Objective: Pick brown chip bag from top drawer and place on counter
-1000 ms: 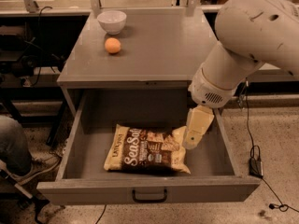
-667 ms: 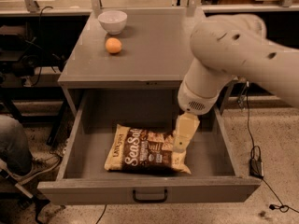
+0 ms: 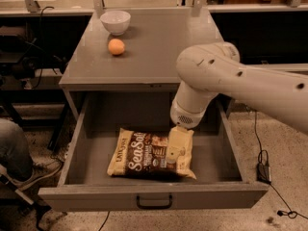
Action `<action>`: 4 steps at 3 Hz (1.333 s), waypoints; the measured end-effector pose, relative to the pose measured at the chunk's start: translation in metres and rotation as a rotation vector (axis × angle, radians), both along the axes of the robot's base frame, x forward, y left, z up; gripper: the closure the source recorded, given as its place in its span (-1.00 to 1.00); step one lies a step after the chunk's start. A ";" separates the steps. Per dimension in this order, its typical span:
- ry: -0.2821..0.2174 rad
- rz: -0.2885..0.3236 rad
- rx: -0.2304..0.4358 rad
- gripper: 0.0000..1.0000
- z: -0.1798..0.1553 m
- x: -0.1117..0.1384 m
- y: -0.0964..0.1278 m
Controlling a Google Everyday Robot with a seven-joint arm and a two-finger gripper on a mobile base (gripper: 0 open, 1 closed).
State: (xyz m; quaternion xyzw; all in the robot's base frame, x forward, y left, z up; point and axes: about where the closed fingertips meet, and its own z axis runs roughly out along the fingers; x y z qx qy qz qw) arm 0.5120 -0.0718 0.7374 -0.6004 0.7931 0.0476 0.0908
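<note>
Hovering low: gripper (image 3: 174,150) inside the top drawer (image 3: 154,196)

We see it over the right end of the brown chip bag (image 3: 139,155), which lies flat on the drawer floor, stretching to its left. It does not have hold of the bag. Beyond and above it, the counter (image 3: 163,57) carries an orange (image 3: 116,46) and a white bowl (image 3: 115,21).

The brown chip bag (image 3: 139,155) looks like crinkly, faintly glossy film, lying in the top drawer (image 3: 96,199) of smooth, matt grey metal, as is the counter (image 3: 159,47). The gripper (image 3: 176,147), smooth cream plastic, sits over the bag's right end; the white bowl (image 3: 115,21) looks glossy.
</note>
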 end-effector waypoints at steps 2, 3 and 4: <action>0.120 -0.013 0.072 -1.00 -0.069 0.016 0.018; 0.159 0.000 0.082 -1.00 -0.090 0.020 0.025; 0.185 0.014 0.092 -0.63 -0.105 0.021 0.029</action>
